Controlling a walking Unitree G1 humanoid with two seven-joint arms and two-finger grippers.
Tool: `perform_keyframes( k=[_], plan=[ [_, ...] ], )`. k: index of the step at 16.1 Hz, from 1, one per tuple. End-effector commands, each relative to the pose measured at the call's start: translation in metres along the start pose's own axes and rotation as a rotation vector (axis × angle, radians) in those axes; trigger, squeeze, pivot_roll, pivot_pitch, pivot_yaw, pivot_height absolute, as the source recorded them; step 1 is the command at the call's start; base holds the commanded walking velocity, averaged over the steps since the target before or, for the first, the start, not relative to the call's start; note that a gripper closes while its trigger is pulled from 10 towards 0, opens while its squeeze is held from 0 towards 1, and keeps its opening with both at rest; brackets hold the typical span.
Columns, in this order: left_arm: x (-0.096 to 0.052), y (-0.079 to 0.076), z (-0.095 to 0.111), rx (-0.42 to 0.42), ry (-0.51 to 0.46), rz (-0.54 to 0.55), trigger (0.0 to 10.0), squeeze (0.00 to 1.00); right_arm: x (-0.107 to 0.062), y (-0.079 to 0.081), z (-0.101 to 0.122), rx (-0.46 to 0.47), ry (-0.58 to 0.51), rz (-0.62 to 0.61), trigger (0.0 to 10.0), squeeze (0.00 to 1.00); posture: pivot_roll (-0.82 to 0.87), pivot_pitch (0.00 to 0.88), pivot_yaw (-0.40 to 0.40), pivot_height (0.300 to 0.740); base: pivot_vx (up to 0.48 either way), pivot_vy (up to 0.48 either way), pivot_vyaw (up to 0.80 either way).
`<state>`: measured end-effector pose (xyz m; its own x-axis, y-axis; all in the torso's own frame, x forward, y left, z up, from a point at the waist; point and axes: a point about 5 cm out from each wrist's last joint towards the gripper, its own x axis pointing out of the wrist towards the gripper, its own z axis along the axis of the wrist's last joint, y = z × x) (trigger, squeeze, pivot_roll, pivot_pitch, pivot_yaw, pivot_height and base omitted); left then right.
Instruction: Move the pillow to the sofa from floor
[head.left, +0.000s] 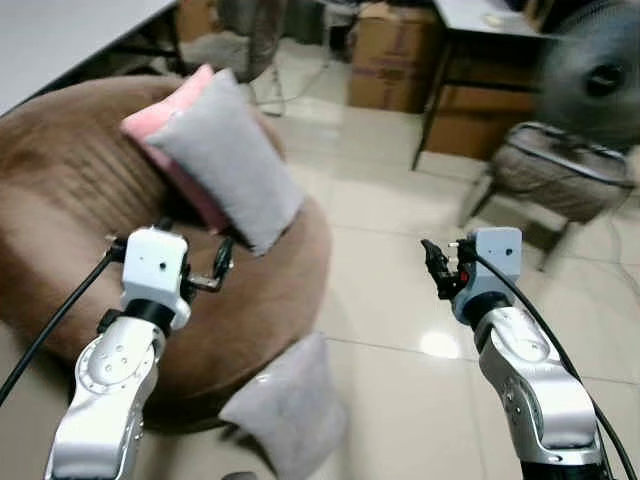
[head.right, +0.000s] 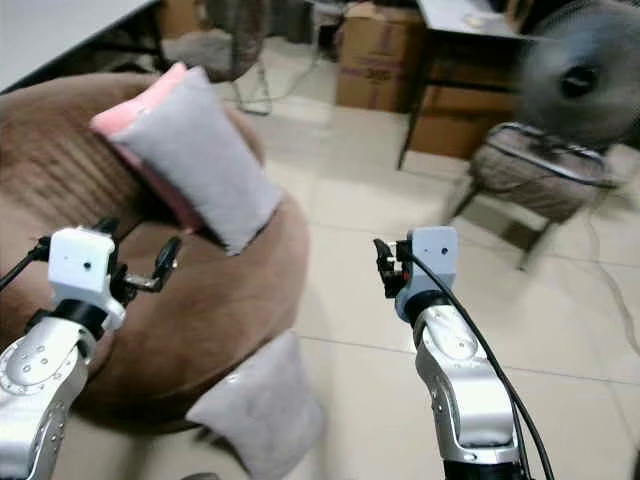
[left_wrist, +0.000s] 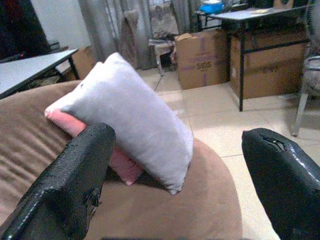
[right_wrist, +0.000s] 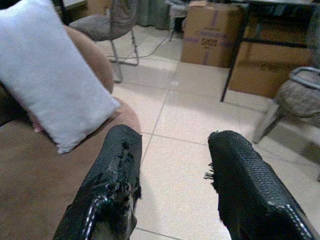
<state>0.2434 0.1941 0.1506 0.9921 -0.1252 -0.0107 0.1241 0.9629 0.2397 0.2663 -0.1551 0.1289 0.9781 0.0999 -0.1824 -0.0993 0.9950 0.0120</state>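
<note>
Two grey pillows are in view: one (head.left: 228, 160) leans on a pink cushion (head.left: 160, 115) on the brown sofa (head.left: 70, 200), the other, the floor pillow (head.left: 285, 405), lies on the tiles against the sofa's base, below and between the arms. The left gripper (head.left: 222, 266) hovers over the seat and the right gripper (head.left: 438, 268) over bare floor (head.left: 400, 300), both with fingers spread wide, holding nothing. The floor pillow looks light, soft and floppy. It would likely sag from a corner pinch, so a deep bite across an edge or its middle seems safer.
</note>
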Motion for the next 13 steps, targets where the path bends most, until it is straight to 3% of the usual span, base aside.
perform_keyframes(
  k=[1,5,10,13],
  plan=[
    [-0.0002,0.001,-0.0014,0.005,0.003,-0.005,10.0,0.0,0.0002,0.0011,0.0025,0.003,-0.008,0.006,10.0,0.0,0.07,0.0,-0.038,0.74,0.0,0.33,-0.77],
    [0.0015,0.001,-0.002,0.01,0.003,-0.01,10.0,0.0,0.0007,0.001,0.0032,0.005,-0.011,0.003,10.0,0.0,0.07,0.0,-0.035,0.74,0.0,0.423,-0.75],
    [0.0037,0.0009,-0.0013,0.016,-0.002,-0.016,10.0,0.0,0.0009,0.0008,0.0025,0.008,-0.009,-0.008,10.0,0.0,0.07,0.0,-0.03,0.74,0.0,0.439,0.0],
    [0.0058,-0.0013,0.003,0.062,-0.024,-0.025,10.0,0.0,0.001,0.001,0.0022,0.011,-0.009,-0.014,10.0,0.0,0.07,0.0,-0.029,0.74,0.0,-0.16,0.0]
  ],
)
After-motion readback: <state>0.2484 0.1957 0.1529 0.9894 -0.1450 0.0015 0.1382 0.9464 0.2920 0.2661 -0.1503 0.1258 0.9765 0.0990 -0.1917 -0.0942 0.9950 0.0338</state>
